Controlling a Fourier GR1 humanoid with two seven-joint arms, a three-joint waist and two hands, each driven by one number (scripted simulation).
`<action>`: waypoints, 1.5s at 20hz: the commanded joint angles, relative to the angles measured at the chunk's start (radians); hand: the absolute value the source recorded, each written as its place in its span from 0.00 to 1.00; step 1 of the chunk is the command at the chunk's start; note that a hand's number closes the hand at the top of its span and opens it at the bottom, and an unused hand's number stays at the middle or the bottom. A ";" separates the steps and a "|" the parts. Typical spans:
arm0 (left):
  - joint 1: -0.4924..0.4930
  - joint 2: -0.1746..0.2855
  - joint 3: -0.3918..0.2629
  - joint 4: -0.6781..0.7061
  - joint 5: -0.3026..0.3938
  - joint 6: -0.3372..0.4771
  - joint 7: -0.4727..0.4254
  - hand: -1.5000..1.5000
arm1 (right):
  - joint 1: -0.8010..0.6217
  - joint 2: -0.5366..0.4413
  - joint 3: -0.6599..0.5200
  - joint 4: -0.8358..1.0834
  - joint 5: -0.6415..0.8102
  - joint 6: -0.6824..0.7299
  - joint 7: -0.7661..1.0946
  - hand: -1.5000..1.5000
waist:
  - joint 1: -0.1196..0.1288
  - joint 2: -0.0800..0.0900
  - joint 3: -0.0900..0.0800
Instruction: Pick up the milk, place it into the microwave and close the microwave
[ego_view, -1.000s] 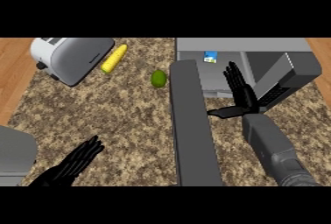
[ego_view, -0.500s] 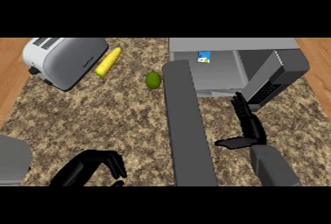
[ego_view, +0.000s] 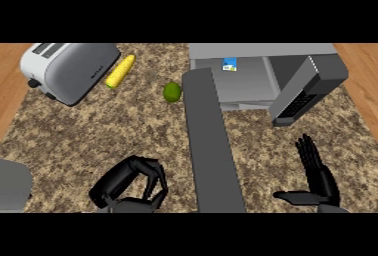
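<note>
Glossy black all over — left hand (ego_view: 114, 183) and right hand (ego_view: 323, 186) — slim-fingered, with grey forearm ends

The toaster (ego_view: 70, 70) stood at the far left of the desk (ego_view: 88, 130), with the corn (ego_view: 120, 71) just beside it on the right. The fruit (ego_view: 172, 92) lay further right, close by the far end of the door (ego_view: 210, 150). The door ran from the microwave (ego_view: 258, 51), at the far right, towards the near edge. The milk (ego_view: 229, 64) sat in the microwave, at its back left. The left hand (ego_view: 129, 182) was left of the door by the near edge; the right hand (ego_view: 319, 175) was right of it.
</note>
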 joint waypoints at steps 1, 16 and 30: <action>-0.080 -0.002 -0.072 0.097 -0.040 0.070 -0.025 1.00 | 0.176 -0.080 -0.013 -0.150 -0.060 0.151 -0.047 0.00 | -0.004 0.003 0.000; -0.245 -0.001 -0.544 0.393 0.118 0.450 -0.064 1.00 | 0.487 -0.136 0.059 -0.723 -0.331 0.356 0.112 0.00 | -0.021 0.012 0.000; -0.520 0.000 -0.832 0.426 0.400 0.896 0.004 1.00 | 0.501 -0.186 0.182 -1.096 -0.490 0.345 0.373 0.00 | -0.087 0.026 -0.002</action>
